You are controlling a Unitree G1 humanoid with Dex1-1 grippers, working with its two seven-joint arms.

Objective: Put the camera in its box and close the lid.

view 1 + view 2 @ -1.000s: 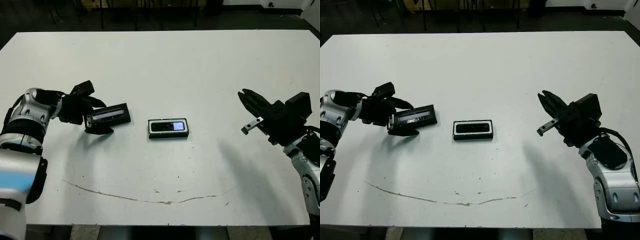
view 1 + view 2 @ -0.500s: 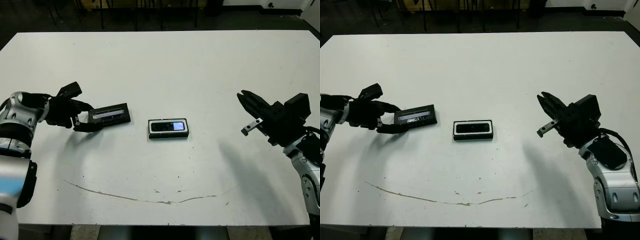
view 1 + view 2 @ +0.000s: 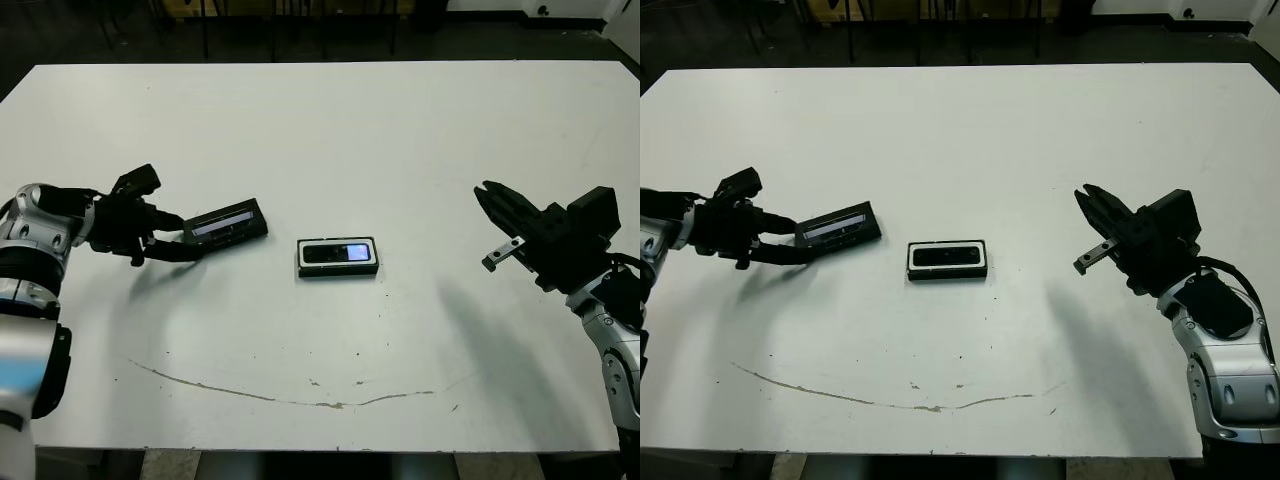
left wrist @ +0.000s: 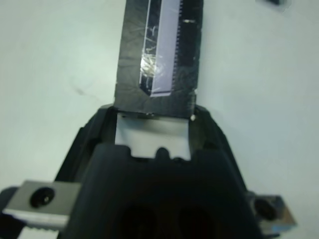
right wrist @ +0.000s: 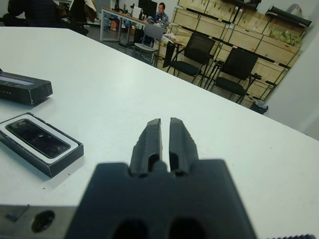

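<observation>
The camera (image 3: 335, 252), a slim black bar with a small bright screen, lies inside the box (image 3: 337, 272), a white-lined black tray at the table's middle. Left of it is the lid (image 3: 228, 222), a flat black panel with a pale glossy strip, angled with its far end toward the box. My left gripper (image 3: 178, 240) is shut on the lid's near end; the left wrist view shows the lid (image 4: 159, 55) reaching out from between the fingers. My right gripper (image 3: 487, 192) hovers shut well right of the box, holding nothing. Its wrist view shows the camera (image 5: 37, 138) and the lid (image 5: 25, 88).
A thin brown scuff line (image 3: 280, 398) curves across the white table near its front edge. Beyond the table, the right wrist view shows chairs (image 5: 234, 69), shelves of boxes and a seated person (image 5: 161, 10).
My left gripper has shut on the lid's near end, and the lid has shifted a little toward the box and turned. The right arm has stayed in place.
</observation>
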